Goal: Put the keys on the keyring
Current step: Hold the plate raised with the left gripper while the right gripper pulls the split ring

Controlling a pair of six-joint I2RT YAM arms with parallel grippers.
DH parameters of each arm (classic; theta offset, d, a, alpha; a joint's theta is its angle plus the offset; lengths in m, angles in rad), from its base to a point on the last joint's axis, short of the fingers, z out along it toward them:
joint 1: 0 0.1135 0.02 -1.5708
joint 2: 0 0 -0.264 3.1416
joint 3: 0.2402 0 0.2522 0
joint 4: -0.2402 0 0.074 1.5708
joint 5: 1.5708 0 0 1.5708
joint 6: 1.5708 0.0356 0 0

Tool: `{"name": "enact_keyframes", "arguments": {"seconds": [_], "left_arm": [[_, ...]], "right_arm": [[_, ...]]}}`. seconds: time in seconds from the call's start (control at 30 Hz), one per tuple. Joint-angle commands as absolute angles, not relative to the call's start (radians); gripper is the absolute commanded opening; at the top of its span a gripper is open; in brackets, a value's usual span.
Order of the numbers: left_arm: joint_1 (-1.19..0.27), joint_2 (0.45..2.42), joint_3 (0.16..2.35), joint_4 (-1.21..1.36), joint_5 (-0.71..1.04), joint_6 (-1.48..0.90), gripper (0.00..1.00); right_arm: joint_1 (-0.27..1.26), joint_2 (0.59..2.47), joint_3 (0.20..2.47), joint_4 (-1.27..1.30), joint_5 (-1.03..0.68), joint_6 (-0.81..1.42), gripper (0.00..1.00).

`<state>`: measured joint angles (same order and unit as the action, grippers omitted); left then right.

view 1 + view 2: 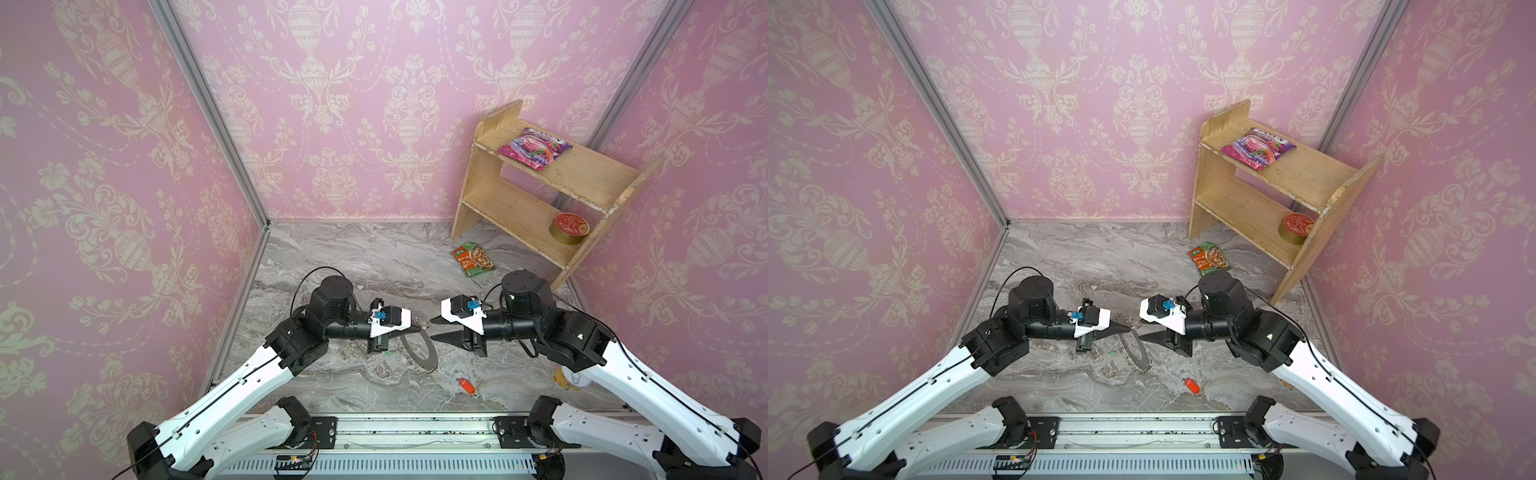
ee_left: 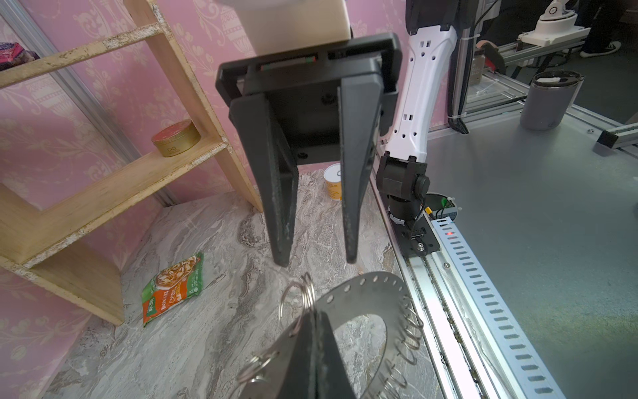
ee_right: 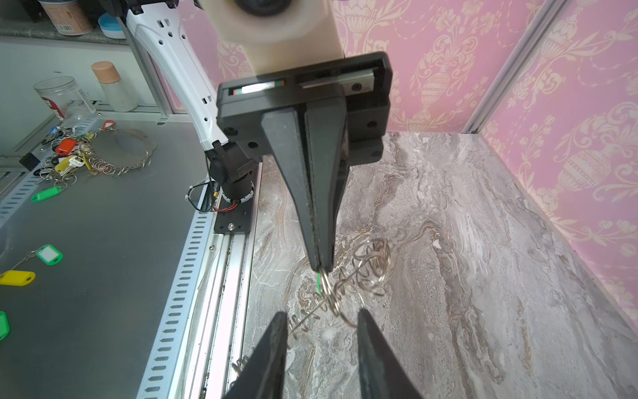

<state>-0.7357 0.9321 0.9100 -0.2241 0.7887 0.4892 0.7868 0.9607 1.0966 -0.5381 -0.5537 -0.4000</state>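
The keyring (image 1: 424,365) was found raised near the middle of the bench (image 1: 353,266), somewhat toward its front edge. It was tilted up almost on edge, and whether its lower rim touched the marble surface could not be told. The left gripper (image 1: 419,328) was recorded clenched, its fingers (image 3: 303,193) pressed together at the upper rim of the keyring, where a wire loop (image 3: 326,288) was pinched at the tips. Further loops were seen bunched just beyond those tips in the right wrist view. The right gripper (image 1: 433,329) was noted facing the left one, tip to tip and just beside the pinched loop, with its fingers (image 2: 279,207) parted and nothing gripped between them. A sliver of green tag (image 1: 389,354) was observed just beside the keyring, under the left gripper. Whether it lay on the bench or hung from a loop could not be told, and its key was not made out. The red-tagged key (image 1: 467,386) was seen lying flat near the front edge, right of the middle, well apart from both grippers. An orange-green packet (image 1: 473,259) was logged toward the back right corner, at the foot of a wooden shelf rack (image 1: 540,187). A purple pouch (image 1: 534,147) and a round tin (image 1: 569,230) were noted on its shelves. A cup (image 1: 567,376) was seen near the right edge, partly hidden by the right arm.
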Motion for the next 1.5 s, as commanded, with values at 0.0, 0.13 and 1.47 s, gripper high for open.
{"name": "enact_keyframes", "arguments": {"seconds": [0.0, 0.13, 1.47], "left_arm": [[-0.729, 0.895, 0.895, -0.172, 0.842, 0.522, 0.0], [-0.729, 0.875, 0.878, -0.158, 0.845, 0.522, 0.0], [-0.733, 0.838, 0.819, -0.095, 0.774, 0.456, 0.04]], "right_arm": [[0.782, 0.973, 1.124, -0.555, -0.566, -0.397, 0.33], [0.782, 0.969, 1.114, -0.524, -0.594, -0.384, 0.3], [0.785, 0.988, 1.164, -0.535, -0.626, -0.353, 0.0]]}}
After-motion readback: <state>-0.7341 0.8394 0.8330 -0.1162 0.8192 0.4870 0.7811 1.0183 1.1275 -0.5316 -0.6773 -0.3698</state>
